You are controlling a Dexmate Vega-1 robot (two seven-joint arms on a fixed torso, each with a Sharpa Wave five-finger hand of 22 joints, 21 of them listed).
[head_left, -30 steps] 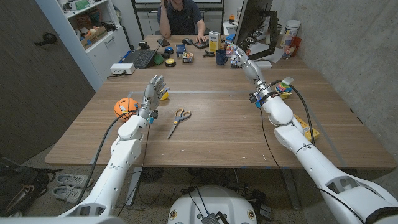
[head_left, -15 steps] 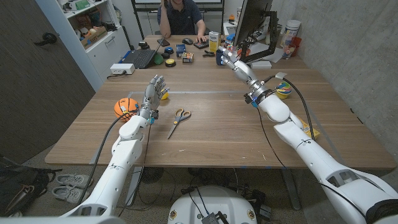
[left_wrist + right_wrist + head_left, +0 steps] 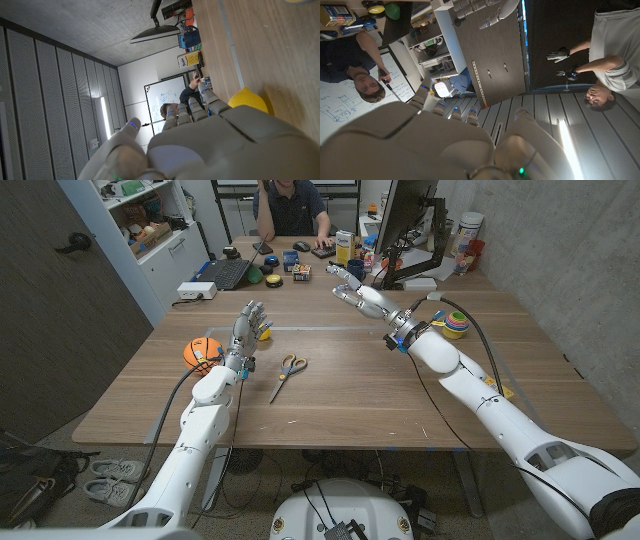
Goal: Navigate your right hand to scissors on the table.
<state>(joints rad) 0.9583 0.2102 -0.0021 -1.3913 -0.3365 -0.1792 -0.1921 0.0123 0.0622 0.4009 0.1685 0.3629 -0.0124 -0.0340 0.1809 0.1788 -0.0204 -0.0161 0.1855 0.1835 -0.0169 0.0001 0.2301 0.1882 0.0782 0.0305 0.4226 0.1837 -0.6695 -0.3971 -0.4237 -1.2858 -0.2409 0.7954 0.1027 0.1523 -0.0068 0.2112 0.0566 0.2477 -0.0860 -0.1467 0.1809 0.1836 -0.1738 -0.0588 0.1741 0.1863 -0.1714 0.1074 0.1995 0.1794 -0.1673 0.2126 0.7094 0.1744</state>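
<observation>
table (image 3: 340, 395): wooden | scissors (image 3: 289, 372) | orange ball (image 3: 199, 351) | laptop (image 3: 226, 273)

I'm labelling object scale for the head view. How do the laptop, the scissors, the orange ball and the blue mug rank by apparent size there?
1. laptop, though it sits farther back
2. scissors
3. orange ball, partly hidden by the left arm
4. blue mug, far from the camera, so its rank is unsure

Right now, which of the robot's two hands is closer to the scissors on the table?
The left hand: it stands just beside the scissors, while the right hand hangs farther off toward the table's far side.
</observation>
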